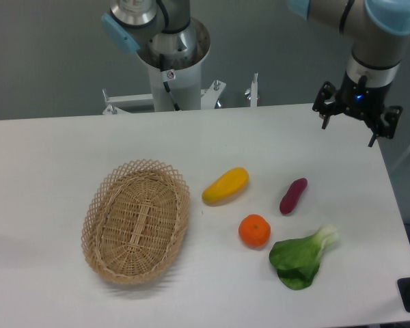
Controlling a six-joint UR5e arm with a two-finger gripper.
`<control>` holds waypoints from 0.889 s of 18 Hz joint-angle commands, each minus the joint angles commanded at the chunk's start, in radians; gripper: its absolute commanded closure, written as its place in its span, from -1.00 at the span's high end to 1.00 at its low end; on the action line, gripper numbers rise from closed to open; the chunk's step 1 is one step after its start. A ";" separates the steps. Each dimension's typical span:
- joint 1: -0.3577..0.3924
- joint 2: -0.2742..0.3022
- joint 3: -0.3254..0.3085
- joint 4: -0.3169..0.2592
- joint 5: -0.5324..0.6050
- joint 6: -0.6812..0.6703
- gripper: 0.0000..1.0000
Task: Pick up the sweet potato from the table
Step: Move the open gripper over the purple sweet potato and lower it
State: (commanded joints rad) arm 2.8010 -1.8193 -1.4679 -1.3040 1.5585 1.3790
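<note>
The sweet potato (293,195) is a small slim purple tuber lying on the white table (55,150), right of centre. My gripper (349,132) hangs above the table's far right corner, well behind and to the right of the sweet potato. Its fingers point down, spread apart, with nothing between them.
A yellow oblong fruit (225,186) lies left of the sweet potato. An orange (254,230) and a green bok choy (302,257) lie in front of it. A wicker basket (137,220) sits at the left. The robot's base column (174,68) stands behind the table.
</note>
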 joint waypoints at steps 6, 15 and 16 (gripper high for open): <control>-0.005 0.000 -0.086 0.116 0.000 0.000 1.00; -0.031 -0.089 -0.238 0.353 -0.003 -0.049 1.00; -0.031 -0.106 -0.239 0.365 -0.003 -0.048 1.00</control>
State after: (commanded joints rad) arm 2.7704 -1.9250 -1.7073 -0.9389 1.5555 1.3315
